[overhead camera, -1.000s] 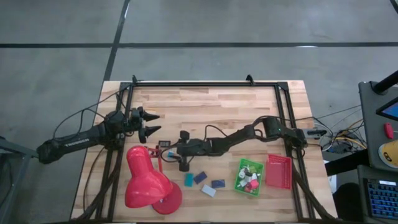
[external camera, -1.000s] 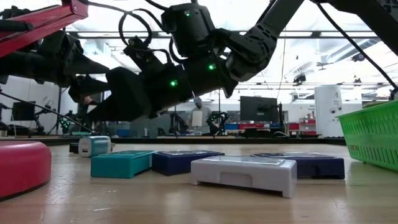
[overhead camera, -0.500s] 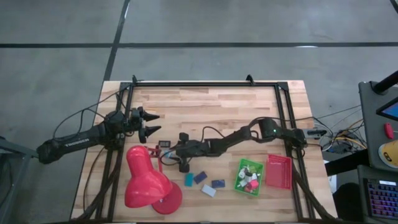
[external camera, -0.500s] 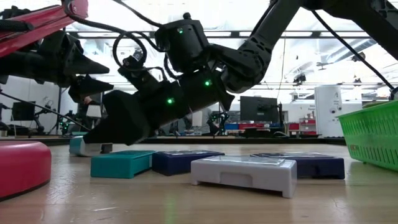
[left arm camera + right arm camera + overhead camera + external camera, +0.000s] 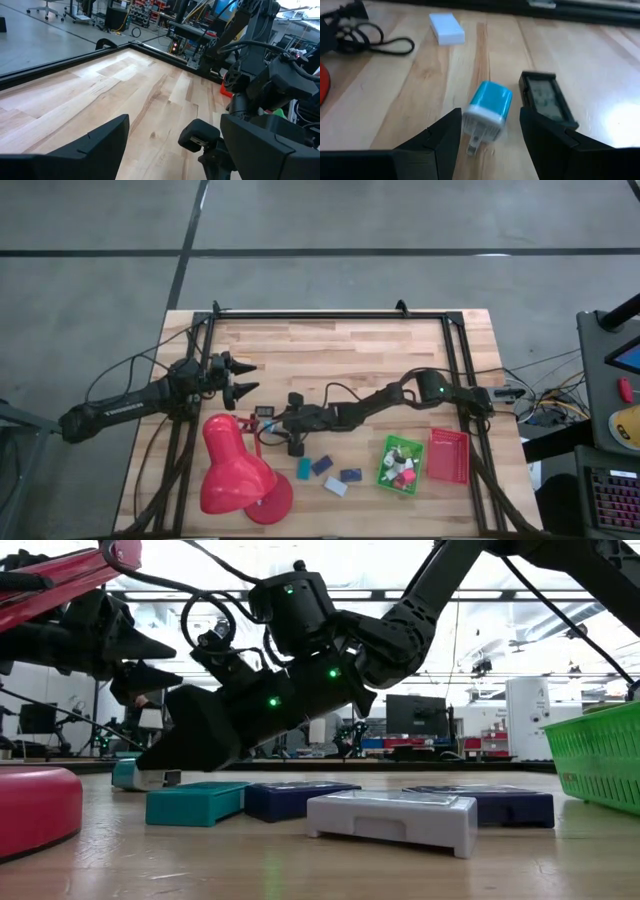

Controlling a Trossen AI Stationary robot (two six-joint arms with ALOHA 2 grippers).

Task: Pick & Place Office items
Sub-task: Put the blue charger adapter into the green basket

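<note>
Right wrist view: right gripper point(image 5: 487, 145) low at the table, fingers point(image 5: 437, 137) parted on either side of a blue-and-white plug-style charger block point(image 5: 487, 111), not closed on it.
Charger lies on its side on the wooden table point(image 5: 340, 345), prongs toward the camera; black flat rectangular device point(image 5: 547, 100) just beside it, white flat eraser-like block point(image 5: 447, 27) farther off, black cable point(image 5: 365, 37) near that. High view: right gripper point(image 5: 275, 423) mid-table, close to the big red desk lamp point(image 5: 238, 477); teal block point(image 5: 303, 468), two dark blue blocks point(image 5: 321, 465) and a white block point(image 5: 335, 486) lie just toward the front edge, green mesh tray point(image 5: 383, 472) holding small pieces, with red tray point(image 5: 449, 455) beside it. Left gripper point(image 5: 240, 378) hovers open near the left rail, well apart; bare wood behind both arms up to the black frame.
</note>
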